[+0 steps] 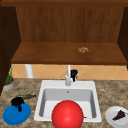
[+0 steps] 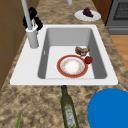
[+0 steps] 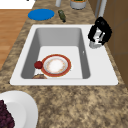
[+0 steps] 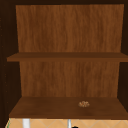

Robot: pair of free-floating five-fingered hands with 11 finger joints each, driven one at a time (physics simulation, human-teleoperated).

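At the far left of the tabletop (image 1: 112, 95), the left hand (image 1: 17, 102) hangs over the blue plate (image 1: 16, 114), fingers curled down and holding nothing. The right hand (image 1: 74, 74) is just right of the faucet (image 1: 68, 75), which stands upright behind the sink (image 1: 45, 85). The side views show the red-rimmed plate (image 2: 72, 66) inside; a red ball (image 1: 67, 114) hides it from the front.

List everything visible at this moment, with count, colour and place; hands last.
Sink: one, white, set in the counter.
Faucet: one, grey, at the sink's back rim.
Plate: one, red-rimmed, in the basin.
Small ball: one, red, beside that plate.
Blue plate: one, counter left.
Bottle: one, green, lying on the counter.
White plate: one, counter right, holding something dark.
Left hand: black, over the blue plate.
Right hand: black, at the faucet.
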